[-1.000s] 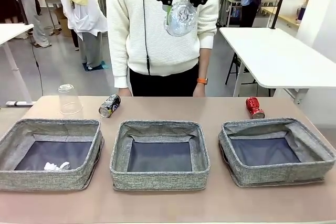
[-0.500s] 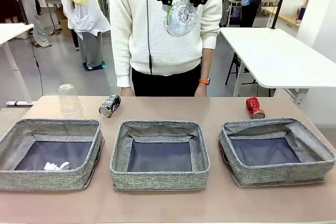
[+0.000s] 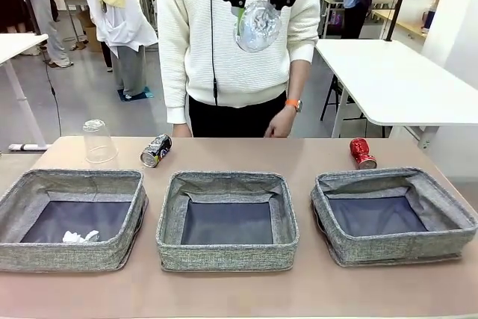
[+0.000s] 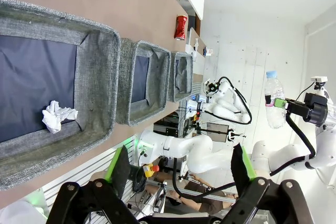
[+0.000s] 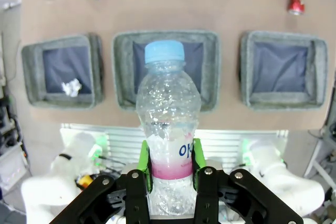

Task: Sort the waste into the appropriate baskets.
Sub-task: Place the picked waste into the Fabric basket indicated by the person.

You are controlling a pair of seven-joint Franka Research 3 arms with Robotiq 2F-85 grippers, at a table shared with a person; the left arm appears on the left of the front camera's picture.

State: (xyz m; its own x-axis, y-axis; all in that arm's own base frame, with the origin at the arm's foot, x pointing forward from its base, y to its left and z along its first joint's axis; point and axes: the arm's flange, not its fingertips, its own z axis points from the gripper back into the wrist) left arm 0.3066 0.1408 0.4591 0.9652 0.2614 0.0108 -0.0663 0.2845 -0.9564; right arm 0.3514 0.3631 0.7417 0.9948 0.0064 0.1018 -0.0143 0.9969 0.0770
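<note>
High over the surface [image 3: 314, 289], in line with the middle basket [image 3: 228, 218], the bottle [image 5: 168, 103] is clamped at its pink label [image 5: 170, 170] by the right end effector [image 5: 168, 157]; the left end effector [image 4: 178, 167] is spread wide, holding nothing. Thin, slick and apparently empty, the bottle is judged light and crushable, best held at the waist. That grip is shown by the right wrist view, whereas the bottle's crinkled base is presented in the front view
</note>
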